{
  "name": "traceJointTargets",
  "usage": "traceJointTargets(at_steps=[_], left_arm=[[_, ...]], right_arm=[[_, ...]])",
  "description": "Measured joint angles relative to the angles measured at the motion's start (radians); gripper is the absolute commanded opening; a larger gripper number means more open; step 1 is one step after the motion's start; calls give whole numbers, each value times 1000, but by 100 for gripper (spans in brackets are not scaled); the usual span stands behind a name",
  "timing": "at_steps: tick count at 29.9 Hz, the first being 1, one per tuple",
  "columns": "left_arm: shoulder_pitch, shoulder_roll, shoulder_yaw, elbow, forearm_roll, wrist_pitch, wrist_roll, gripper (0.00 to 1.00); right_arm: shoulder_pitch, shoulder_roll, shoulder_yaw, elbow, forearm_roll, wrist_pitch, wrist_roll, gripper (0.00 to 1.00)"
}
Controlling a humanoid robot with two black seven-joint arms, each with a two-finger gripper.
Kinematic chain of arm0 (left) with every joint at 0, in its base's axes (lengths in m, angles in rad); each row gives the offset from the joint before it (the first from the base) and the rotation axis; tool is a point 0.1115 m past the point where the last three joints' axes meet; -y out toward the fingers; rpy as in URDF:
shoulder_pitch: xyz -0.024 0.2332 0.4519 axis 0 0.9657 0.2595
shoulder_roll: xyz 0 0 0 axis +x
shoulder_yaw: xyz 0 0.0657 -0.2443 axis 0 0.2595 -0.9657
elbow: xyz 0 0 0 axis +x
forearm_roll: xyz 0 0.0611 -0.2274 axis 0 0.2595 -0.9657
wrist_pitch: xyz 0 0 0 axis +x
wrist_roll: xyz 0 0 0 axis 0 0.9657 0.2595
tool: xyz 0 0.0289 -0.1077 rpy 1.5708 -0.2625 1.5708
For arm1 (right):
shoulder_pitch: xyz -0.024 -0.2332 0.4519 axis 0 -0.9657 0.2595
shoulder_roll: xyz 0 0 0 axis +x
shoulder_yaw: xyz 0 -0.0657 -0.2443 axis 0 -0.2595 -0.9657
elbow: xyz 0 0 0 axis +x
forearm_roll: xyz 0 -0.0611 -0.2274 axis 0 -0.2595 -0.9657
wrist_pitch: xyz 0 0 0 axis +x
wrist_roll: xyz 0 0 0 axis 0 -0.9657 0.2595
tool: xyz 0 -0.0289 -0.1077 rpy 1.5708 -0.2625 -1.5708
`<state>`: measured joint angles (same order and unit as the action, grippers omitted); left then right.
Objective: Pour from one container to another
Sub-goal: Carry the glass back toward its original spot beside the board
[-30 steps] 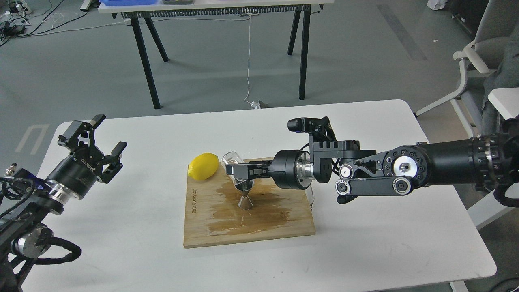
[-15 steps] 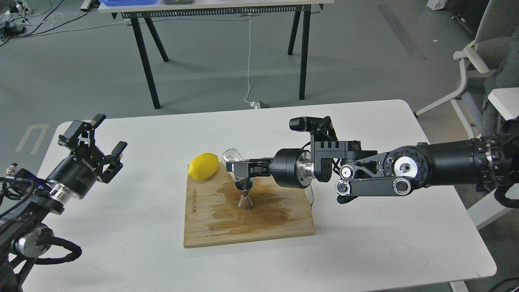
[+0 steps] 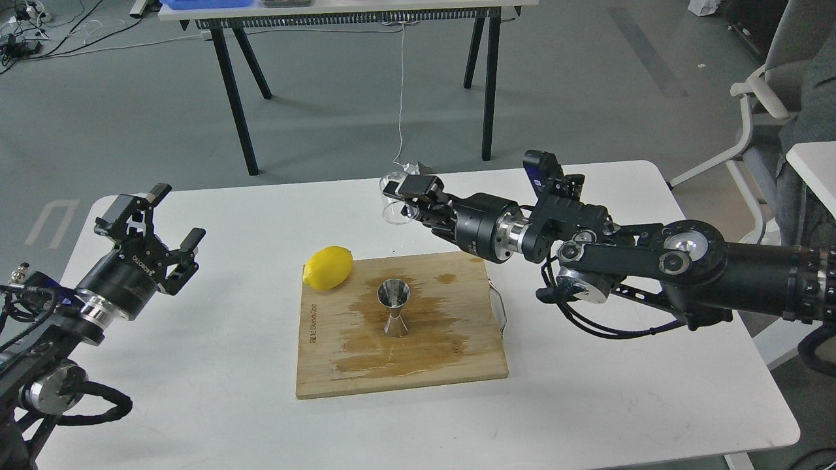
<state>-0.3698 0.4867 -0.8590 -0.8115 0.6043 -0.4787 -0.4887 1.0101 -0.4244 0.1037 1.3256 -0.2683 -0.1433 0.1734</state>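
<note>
Cup sits clamped in the right gripper, jaws closed on its sides, held above the far part of the table, well apart from the jigger. The jigger stands upright on the wet board, right of the lemon. The step looks like carrying the cup away from the jigger: lift it clear of the board, keep the jaws closed on it. The left gripper hangs spread wide and empty at the left

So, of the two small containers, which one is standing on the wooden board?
The steel jigger, upright on the wet cutting board. The clear glass cup is held off the board in the right gripper.
</note>
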Motion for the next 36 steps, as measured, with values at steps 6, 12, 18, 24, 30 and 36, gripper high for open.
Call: traceJointTargets(at_steps=[6, 12, 18, 24, 30, 36], left_arm=[[-2, -1, 0, 0, 0, -1, 0, 99], [-3, -8, 0, -1, 0, -1, 0, 99], [-3, -11, 0, -2, 0, -1, 0, 99], [-2, -10, 0, -2, 0, -1, 0, 99], [-1, -5, 0, -2, 0, -1, 0, 99], [-1, -2, 0, -2, 0, -1, 0, 99]], right_arm=[[-357, -48, 455, -22, 279, -9, 0, 33], [-674, -42, 827, -25, 519, -10, -1, 32], [-873, 4, 1064, -25, 658, -32, -7, 33], [-929, 20, 1139, -41, 772, -54, -8, 33], [-932, 63, 1155, -59, 834, -87, -9, 33], [-932, 117, 1148, -66, 840, -91, -26, 33]])
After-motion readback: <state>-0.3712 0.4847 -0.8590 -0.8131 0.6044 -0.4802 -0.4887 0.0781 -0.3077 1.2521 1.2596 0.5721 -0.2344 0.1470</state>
